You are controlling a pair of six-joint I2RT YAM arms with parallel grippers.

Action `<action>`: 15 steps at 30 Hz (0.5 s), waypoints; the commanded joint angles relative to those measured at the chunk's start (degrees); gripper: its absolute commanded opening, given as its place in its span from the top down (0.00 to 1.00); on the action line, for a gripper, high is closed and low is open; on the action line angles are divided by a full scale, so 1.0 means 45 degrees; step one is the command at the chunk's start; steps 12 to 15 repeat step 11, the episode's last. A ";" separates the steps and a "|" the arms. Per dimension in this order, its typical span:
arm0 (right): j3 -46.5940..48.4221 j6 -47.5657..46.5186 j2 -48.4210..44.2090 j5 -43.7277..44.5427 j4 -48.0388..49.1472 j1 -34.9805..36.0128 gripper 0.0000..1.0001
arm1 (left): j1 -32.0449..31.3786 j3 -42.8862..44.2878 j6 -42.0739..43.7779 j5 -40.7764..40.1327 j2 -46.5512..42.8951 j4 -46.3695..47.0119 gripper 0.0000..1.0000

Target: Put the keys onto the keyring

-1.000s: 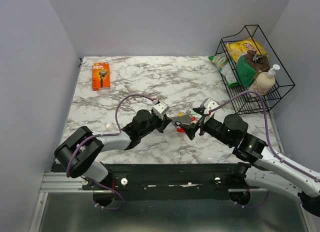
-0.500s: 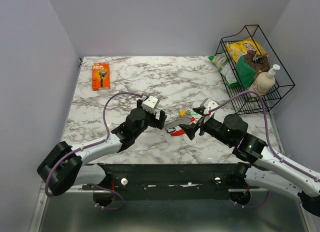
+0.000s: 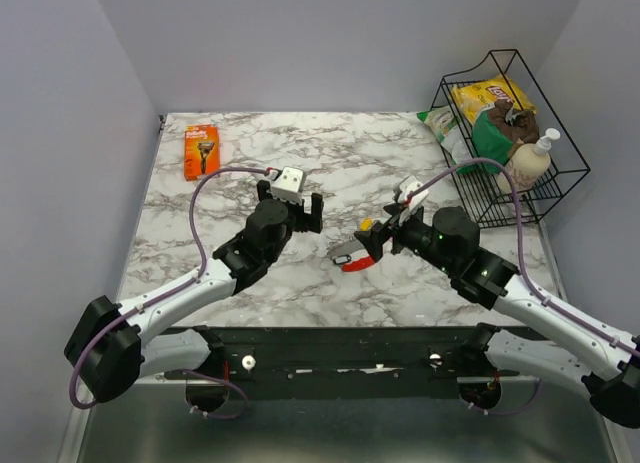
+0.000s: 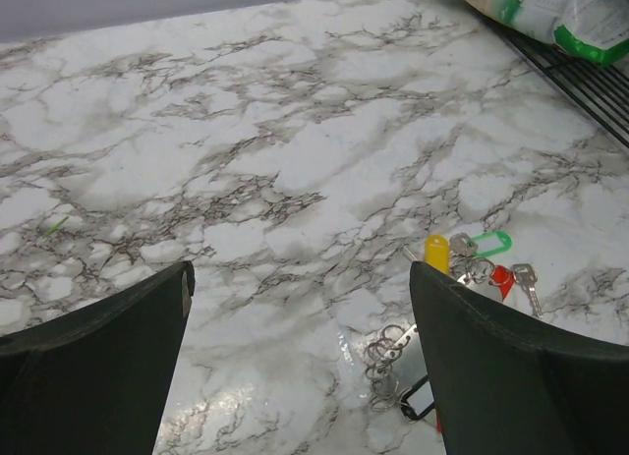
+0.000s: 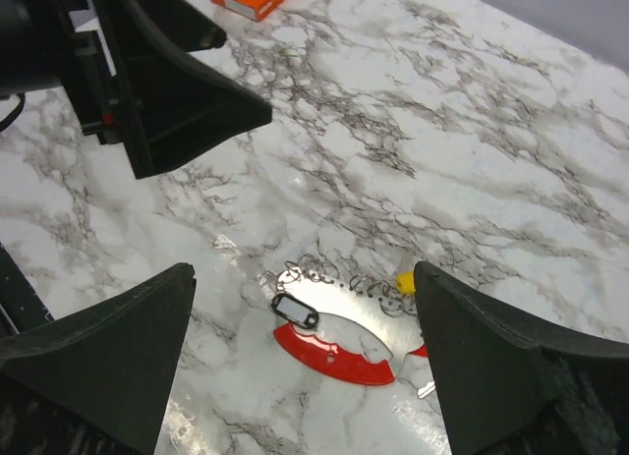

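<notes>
- The left gripper (image 3: 290, 205) and right gripper (image 3: 385, 238) are held apart, both empty.
- The keys (image 3: 358, 253) are seen lying on the table (image 3: 400, 163), at 4 o'clock from the left gripper.
- A pinch on the keyring (image 5: 295, 312) is probably called for next.

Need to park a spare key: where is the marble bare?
Bare: the far strip between the razor pack and the wire basket, and the left edge below the pack. Crowded: the middle, where the left gripper and right gripper flank the keys and keyring.
</notes>
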 commanded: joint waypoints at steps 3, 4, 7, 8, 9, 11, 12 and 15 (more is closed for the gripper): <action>0.0599 0.1827 0.0355 -0.2441 0.0303 -0.2126 0.00 | 0.0019 0.0025 -0.0530 -0.0913 0.0260 -0.0679 0.01; 0.0579 0.2042 0.0355 -0.2716 0.0651 -0.2767 0.00 | 0.0019 0.0005 -0.0530 -0.0932 0.0221 -0.0678 0.01; 0.0540 0.2824 0.0413 -0.3304 0.0791 -0.3669 0.00 | 0.0019 -0.0112 -0.0374 -0.0778 -0.0071 -0.0562 0.01; 0.0579 0.3019 0.0452 -0.3304 0.0830 -0.3730 0.00 | 0.0019 -0.0267 -0.0258 -0.0679 -0.0285 -0.0445 0.01; 0.0656 0.3079 0.0569 -0.3246 0.0830 -0.3789 0.00 | 0.0019 -0.0365 -0.0257 -0.0582 -0.0403 -0.0231 0.01; 0.0755 0.3273 0.0686 -0.3091 0.0791 -0.3828 0.00 | 0.0019 -0.0619 -0.0218 -0.0503 -0.0637 -0.0035 0.01; 0.0755 0.3273 0.0686 -0.3091 0.0791 -0.3828 0.00 | 0.0019 -0.0619 -0.0218 -0.0503 -0.0637 -0.0035 0.01; 0.0755 0.3273 0.0686 -0.3091 0.0791 -0.3828 0.00 | 0.0019 -0.0619 -0.0218 -0.0503 -0.0637 -0.0035 0.01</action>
